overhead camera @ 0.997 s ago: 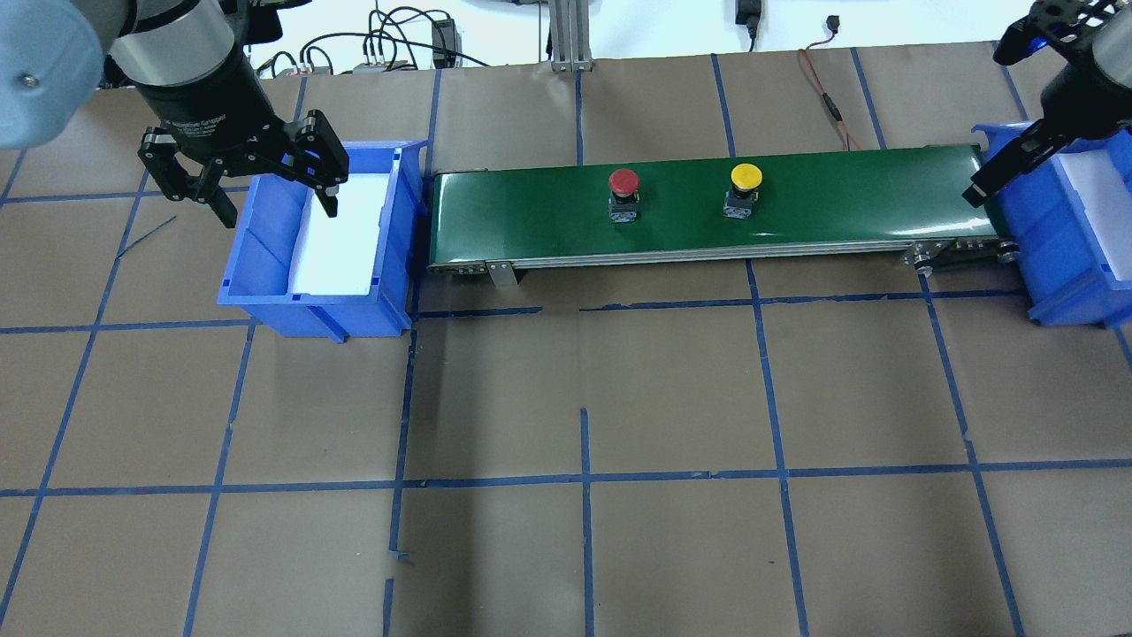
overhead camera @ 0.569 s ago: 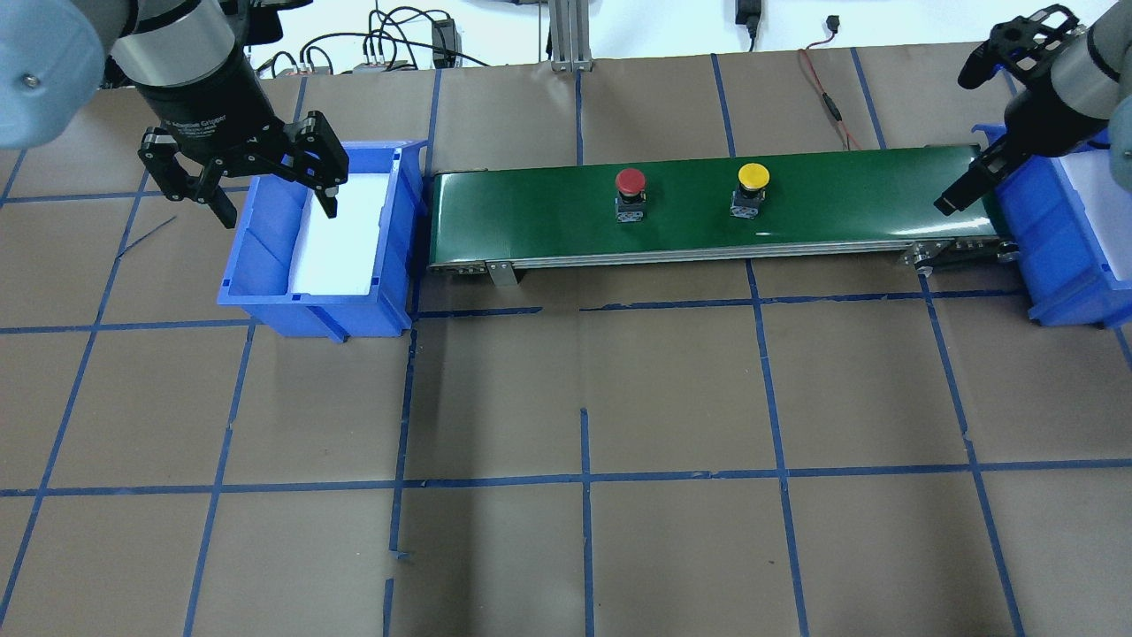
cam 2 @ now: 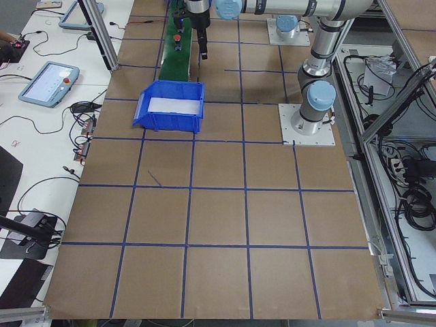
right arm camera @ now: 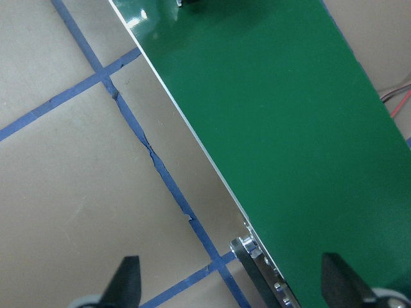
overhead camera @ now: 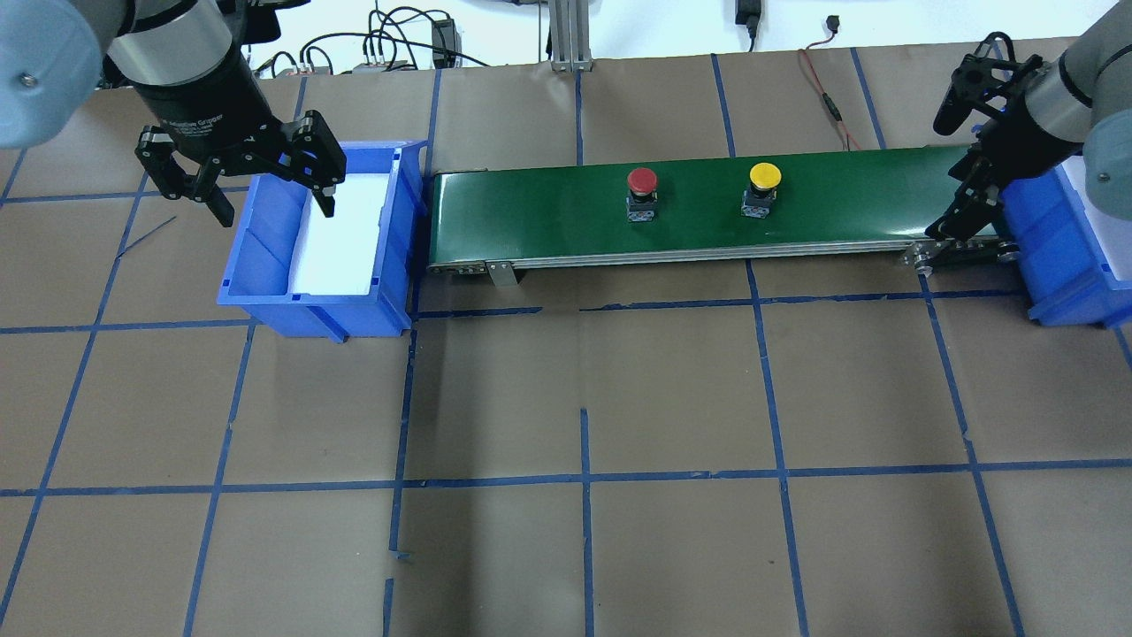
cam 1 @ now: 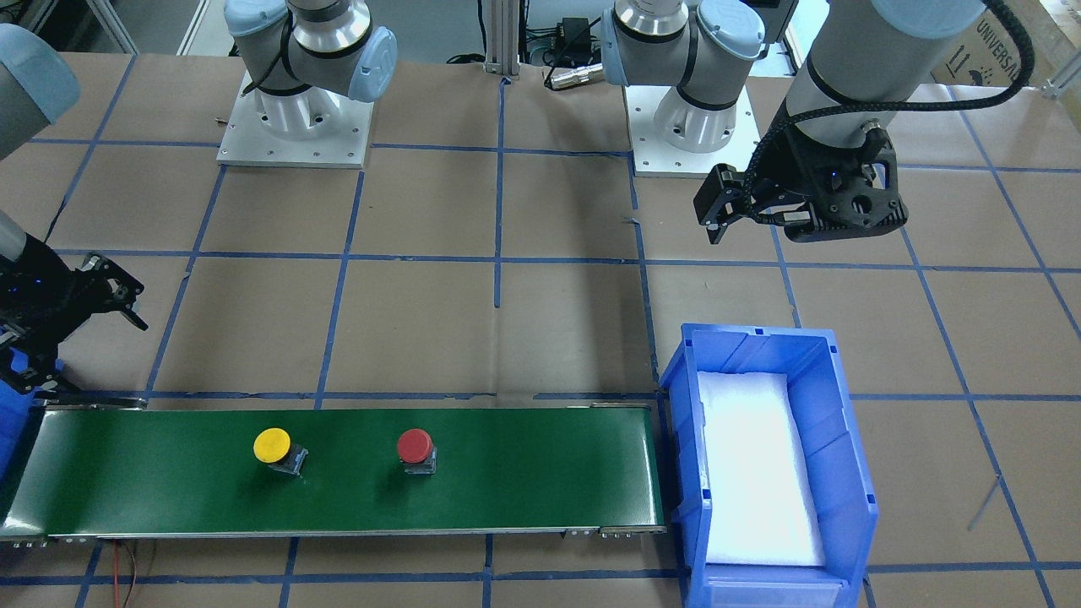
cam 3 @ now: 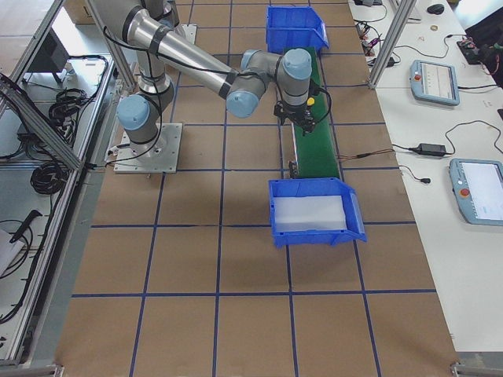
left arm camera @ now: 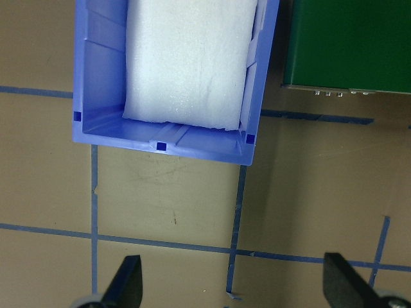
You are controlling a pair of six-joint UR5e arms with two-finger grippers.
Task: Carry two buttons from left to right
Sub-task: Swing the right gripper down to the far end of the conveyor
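The 2 buttons stand upright and apart on a glossy green conveyor belt; the red button is near its middle, the yellow button to the right; each has a round, smooth cap on a small squarish black-and-silver base; a blue plastic left bin, lined with a white foam pad, meets the belt's left end; a matching right bin meets the right end; the left gripper hangs over the left bin's far rim, fingers spread wide, empty; the right gripper hovers over the belt's right end, fingers also wide apart, empty.
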